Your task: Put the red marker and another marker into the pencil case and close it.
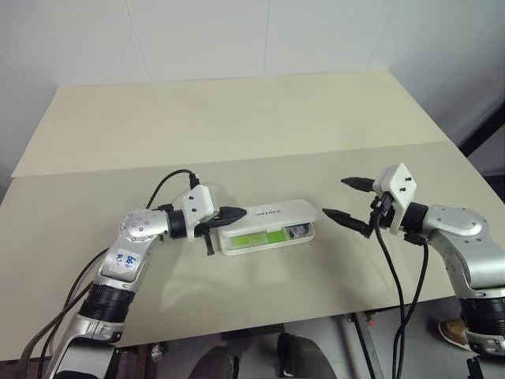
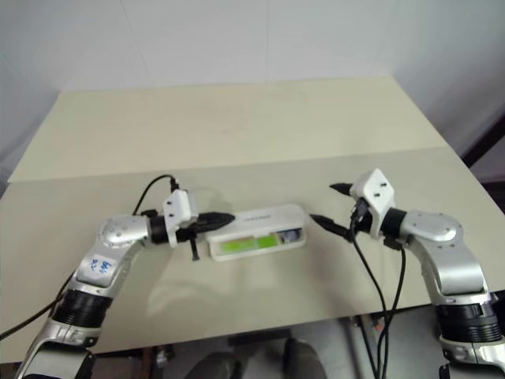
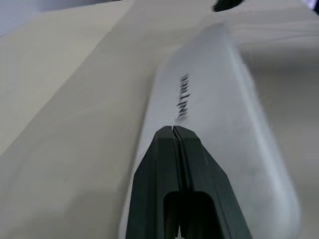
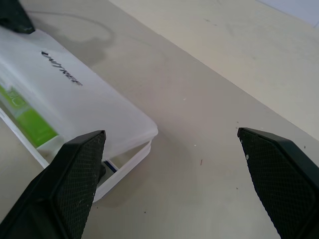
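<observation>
From the head, the white hard-plastic pencil case (image 1: 268,227) lies mid-table, lid ajar over the lime-green marker (image 1: 259,237). Left wrist: my left gripper (image 3: 173,130), pressed together, sits on the lid; I should press down evenly. Right wrist: my right gripper (image 4: 172,137) is spread beside it, not touching it.

Beige table (image 1: 237,118), two flat panels meeting at a straight seam (image 1: 118,167) running side to side. Pale wall (image 1: 237,35) behind the far edge. Dark floor (image 1: 493,134) past the right corner, and a tan shoe (image 1: 451,332) down below.
</observation>
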Controlling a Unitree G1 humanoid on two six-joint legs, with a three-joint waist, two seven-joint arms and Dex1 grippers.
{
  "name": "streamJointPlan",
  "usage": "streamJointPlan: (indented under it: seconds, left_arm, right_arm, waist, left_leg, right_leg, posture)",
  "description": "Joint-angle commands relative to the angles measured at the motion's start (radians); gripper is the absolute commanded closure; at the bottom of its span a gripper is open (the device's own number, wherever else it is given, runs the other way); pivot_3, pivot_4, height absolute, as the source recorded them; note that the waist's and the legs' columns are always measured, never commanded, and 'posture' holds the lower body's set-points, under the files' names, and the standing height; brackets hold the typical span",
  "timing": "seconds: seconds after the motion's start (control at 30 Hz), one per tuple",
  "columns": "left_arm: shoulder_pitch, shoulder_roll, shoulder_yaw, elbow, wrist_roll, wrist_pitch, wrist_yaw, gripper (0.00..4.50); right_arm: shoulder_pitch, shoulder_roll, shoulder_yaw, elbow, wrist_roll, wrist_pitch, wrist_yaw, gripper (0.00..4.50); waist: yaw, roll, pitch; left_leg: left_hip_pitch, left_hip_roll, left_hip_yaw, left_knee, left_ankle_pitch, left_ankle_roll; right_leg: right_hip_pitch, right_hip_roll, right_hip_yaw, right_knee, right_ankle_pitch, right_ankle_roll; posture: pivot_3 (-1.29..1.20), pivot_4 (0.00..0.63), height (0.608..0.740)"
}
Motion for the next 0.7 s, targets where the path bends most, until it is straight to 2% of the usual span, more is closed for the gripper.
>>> streamJointPlan:
  seconds: [0.03, 0.23, 0.53, 0.7]
  left_arm:
    - [-0.004, 0.009, -0.068, -0.076, 0.038, 0.057, -0.016, 4.45]
    - [-0.019, 0.051, -0.143, -0.101, 0.084, 0.248, -0.031, 4.45]
    - [-0.061, 0.043, -0.173, -0.069, 0.129, 0.286, 0.003, 4.45]
    - [-0.045, 0.012, -0.139, -0.124, 0.065, 0.303, 0.001, 4.45]
  right_arm:
    - [0.014, -0.011, -0.050, -0.068, 0.028, 0.016, -0.016, 0.00]
    - [0.066, -0.006, -0.070, -0.151, 0.047, 0.060, -0.047, 0.00]
    - [0.145, 0.001, -0.107, -0.245, 0.075, 0.098, -0.095, 0.00]
    - [0.144, 0.012, -0.093, -0.251, 0.078, 0.100, -0.104, 0.00]
  waist:
    - [0.000, 0.000, 0.000]
    - [0.001, 0.000, 0.000]
    - [0.004, -0.001, -0.001]
    - [0.005, -0.001, -0.001]
  left_leg:
    - [0.000, 0.000, 0.000, 0.000, 0.000, 0.000]
    - [0.000, 0.000, 0.000, 0.000, 0.000, 0.000]
    - [0.002, 0.000, 0.000, 0.001, 0.000, 0.000]
    - [0.003, 0.000, 0.000, 0.001, 0.000, 0.000]
  right_leg:
    - [0.000, 0.000, 0.000, 0.000, 0.000, 0.000]
    - [0.000, 0.000, 0.001, 0.000, 0.000, 0.000]
    - [0.003, 0.000, 0.003, -0.001, 0.000, 0.000]
    - [0.003, 0.001, 0.003, -0.001, 0.001, 0.000]
  posture:
    - [0.00, 0.150, 0.740]
    - [0.00, 0.150, 0.740]
    - [0.00, 0.150, 0.740]
    - [0.00, 0.150, 0.740]
